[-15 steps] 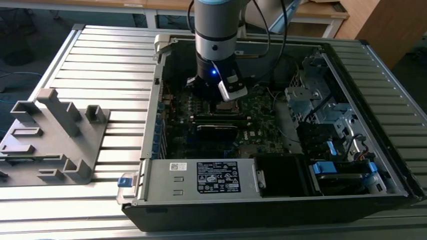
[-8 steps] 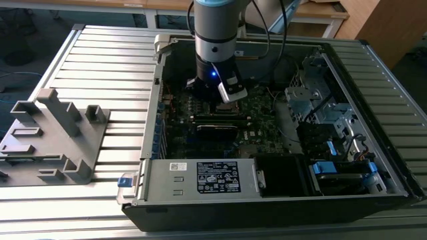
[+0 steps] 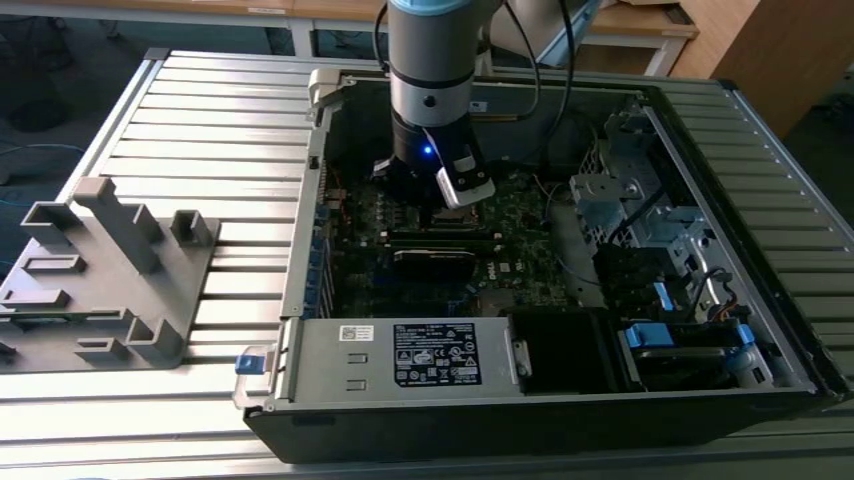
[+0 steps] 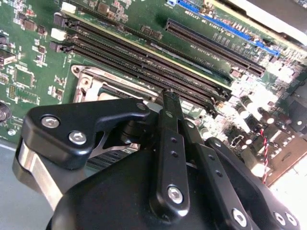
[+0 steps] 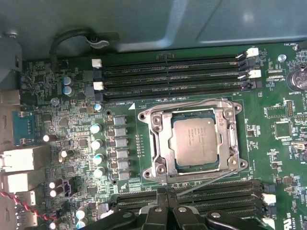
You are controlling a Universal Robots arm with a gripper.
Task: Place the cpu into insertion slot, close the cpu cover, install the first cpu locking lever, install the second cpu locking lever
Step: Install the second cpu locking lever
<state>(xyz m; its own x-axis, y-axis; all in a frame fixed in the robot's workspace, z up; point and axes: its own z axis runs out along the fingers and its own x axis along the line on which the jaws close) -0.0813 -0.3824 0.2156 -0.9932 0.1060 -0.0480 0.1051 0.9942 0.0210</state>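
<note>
The cpu (image 5: 195, 142), a square chip with a dull silver top, lies seated in the socket on the green motherboard. The cpu cover (image 5: 159, 143), a silvery frame with an open window, is folded down flat around it. One thin wire lever (image 5: 192, 101) runs along the socket's edge beside the memory slots. A second lever (image 5: 206, 182) slants away from the opposite edge, its free end close to my fingertips. My gripper (image 5: 166, 195) is shut, its black fingers (image 4: 168, 143) pressed together at the socket frame (image 4: 108, 76). Whether they touch the lever I cannot tell. The arm (image 3: 427, 100) reaches down into the case.
Black memory slots (image 5: 172, 72) flank the socket on two sides, and a row of capacitors (image 5: 98, 143) stands beside it. The open computer case (image 3: 747, 130) walls the board in, with a drive cage (image 3: 621, 195) and power supply (image 3: 400, 355). A grey fixture (image 3: 107, 270) stands on the exterior view's left.
</note>
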